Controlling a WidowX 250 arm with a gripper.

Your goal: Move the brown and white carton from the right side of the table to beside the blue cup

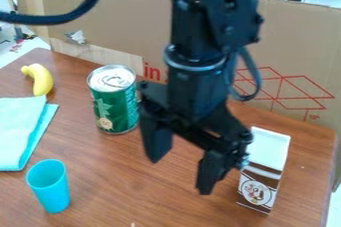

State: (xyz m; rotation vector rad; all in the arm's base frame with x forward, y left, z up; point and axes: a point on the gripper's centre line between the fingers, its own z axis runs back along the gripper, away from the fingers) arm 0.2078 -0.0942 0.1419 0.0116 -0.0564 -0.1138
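Observation:
My gripper [182,170] hangs open over the middle of the wooden table, its two fingers apart with nothing between them. Just right of it stands a brown and white carton [261,183], its upper left edge partly behind the right finger. On the gripper's other side, a little farther back, a green can [116,106] with a silver top is upright. A turquoise cup [49,186] stands at the front left, tilted in the view.
A yellow banana [41,78] lies at the back left, behind a folded turquoise cloth [19,131] at the left edge. A cardboard panel [106,9] with red print rises along the back of the table [140,196].

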